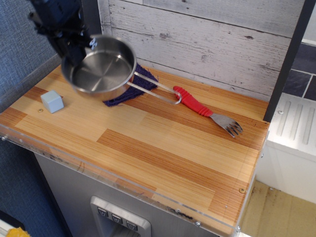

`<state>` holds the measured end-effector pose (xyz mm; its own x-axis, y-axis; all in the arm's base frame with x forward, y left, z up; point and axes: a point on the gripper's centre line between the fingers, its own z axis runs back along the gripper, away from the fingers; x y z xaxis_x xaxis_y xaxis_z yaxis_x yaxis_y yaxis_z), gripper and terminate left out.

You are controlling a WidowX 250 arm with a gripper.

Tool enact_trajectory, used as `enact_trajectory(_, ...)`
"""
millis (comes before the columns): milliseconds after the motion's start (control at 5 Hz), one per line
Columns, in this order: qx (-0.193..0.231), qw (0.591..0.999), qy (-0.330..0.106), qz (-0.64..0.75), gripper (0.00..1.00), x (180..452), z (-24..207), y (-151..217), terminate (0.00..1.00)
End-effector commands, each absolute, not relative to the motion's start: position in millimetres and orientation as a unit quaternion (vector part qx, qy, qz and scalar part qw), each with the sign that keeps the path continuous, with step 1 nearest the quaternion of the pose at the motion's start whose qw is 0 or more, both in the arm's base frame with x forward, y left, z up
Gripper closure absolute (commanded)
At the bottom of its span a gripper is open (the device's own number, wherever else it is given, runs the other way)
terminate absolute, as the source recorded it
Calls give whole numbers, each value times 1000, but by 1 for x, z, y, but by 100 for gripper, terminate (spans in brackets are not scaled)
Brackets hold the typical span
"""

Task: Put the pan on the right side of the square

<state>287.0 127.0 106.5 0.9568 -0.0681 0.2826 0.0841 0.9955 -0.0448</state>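
The pan (102, 70) hangs in the air above the bench (163, 148), up and to the right of the square (52, 101) and clear of it, tilted so its polished inside faces me. Its long wire loop handle trails away from the square, reaching almost to the red-handled fork (205, 111). Under and behind the pan, a dark purple cloth (143, 79) peeks out, farther from the square than the pan is.

The gripper (74, 42) is clamped on the pan's rim at the side away from the handle; the fingers themselves are blurred, but the pan is plainly carried by them.

It looks like thin stainless steel: rigid, light for its size, and slick, so a pinch on the rim could let it swing or slip, as the tilt suggests. The rim is a fair hold; the springy thin handle would, I'd guess, be harder to pinch and would let the bowl droop. It won't break if set down firmly, though it may clatter and slide on the smooth wood.

I can read no brand, label or writing anywhere.
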Motion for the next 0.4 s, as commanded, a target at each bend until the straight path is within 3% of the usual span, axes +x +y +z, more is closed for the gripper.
enact_trajectory(0, -19, 990, -123, -67, 100, 272, 86, 121, 0)
enact_trajectory(200, -19, 991, -108, -73, 100, 275, 73, 116, 0)
